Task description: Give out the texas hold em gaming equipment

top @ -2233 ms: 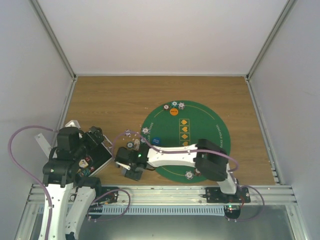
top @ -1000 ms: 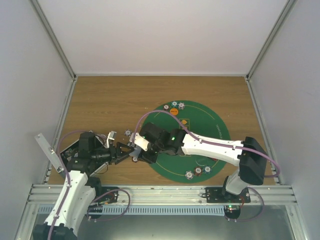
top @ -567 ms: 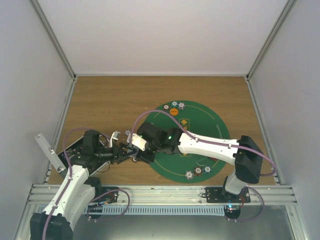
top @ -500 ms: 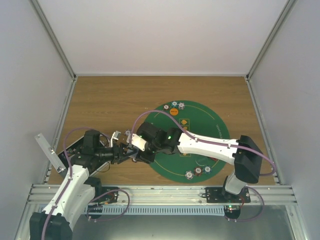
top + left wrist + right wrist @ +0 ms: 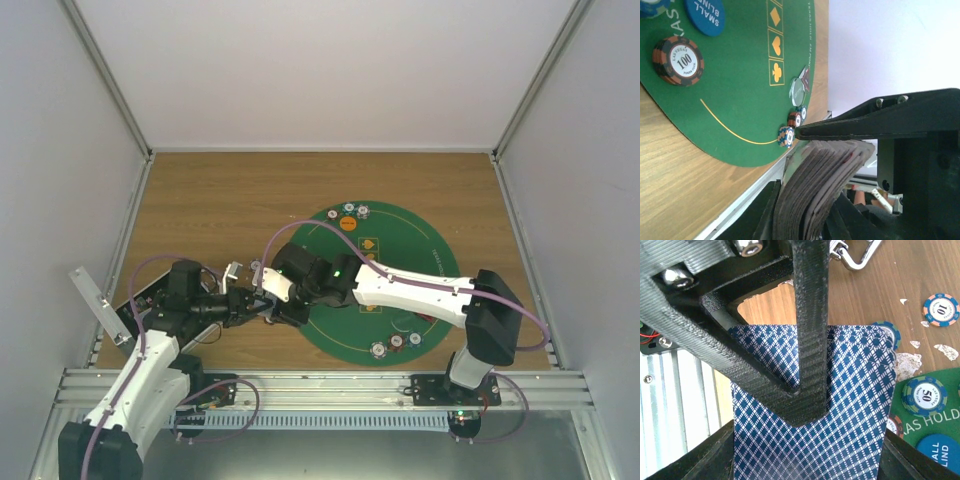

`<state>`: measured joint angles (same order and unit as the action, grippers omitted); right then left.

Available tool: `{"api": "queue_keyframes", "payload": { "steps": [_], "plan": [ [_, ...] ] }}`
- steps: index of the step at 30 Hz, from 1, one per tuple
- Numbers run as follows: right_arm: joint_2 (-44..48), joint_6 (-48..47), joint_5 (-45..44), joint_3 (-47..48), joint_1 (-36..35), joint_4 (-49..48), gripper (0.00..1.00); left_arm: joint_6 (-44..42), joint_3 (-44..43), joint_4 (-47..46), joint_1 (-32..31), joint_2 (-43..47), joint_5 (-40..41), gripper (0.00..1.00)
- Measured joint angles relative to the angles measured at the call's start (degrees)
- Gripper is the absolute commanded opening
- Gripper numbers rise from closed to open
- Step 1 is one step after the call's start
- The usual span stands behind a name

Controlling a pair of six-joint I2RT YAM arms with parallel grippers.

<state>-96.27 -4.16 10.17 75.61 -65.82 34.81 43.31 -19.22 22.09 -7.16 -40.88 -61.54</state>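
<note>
Cards (image 5: 810, 455) over wood table (image 5: 220, 200); green mat (image 5: 420, 262), white walls (image 5: 330, 70).

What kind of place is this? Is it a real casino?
Probably not: it looks like a robot test booth. Plain white walls box in a small wooden table, where robot arms handle a deck of cards by a green poker mat with chips.

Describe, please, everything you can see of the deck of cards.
The deck is a thick stack of cards with a blue-and-white diamond lattice back. Edge-on, in the left wrist view, its edges look brownish and slightly fanned. It is held in the air just off the left edge of the mat. The left gripper is shut across its faces, one ribbed finger lying along the back, while the right gripper flanks its long sides. The card faces are hidden.
</note>
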Motion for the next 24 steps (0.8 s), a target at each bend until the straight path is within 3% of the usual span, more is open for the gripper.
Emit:
{"api": "queue_keyframes", "payload": {
  "steps": [4, 7, 9, 16, 24],
  "plan": [
    [-0.07, 0.15, -0.59, 0.04, -0.07, 0.15, 0.75, 0.9, 0.28, -0.02, -0.02, 0.22, 0.26, 0.01],
    [-0.11, 1.36, -0.9, 0.04, -0.11, -0.37, 0.93, 1.07, 0.33, -0.68, -0.26, 0.9, -0.22, 0.0],
    [-0.02, 2.67, -1.16, 0.04, 0.0, -1.25, 0.99, 1.27, 0.35, -1.14, -0.31, 1.09, -0.2, 0.0],
    [5.33, 12.61, -0.55, -0.11, 4.72, -3.39, 1.0, 3.96, 0.35, -2.93, 0.37, 1.84, 0.39, 0.0],
    [17.79, 36.85, 13.11, -10.29, 20.92, -16.96, 0.98, 15.93, 0.79, -11.06, 2.45, 10.05, 3.76, 0.0]
  ]
}}
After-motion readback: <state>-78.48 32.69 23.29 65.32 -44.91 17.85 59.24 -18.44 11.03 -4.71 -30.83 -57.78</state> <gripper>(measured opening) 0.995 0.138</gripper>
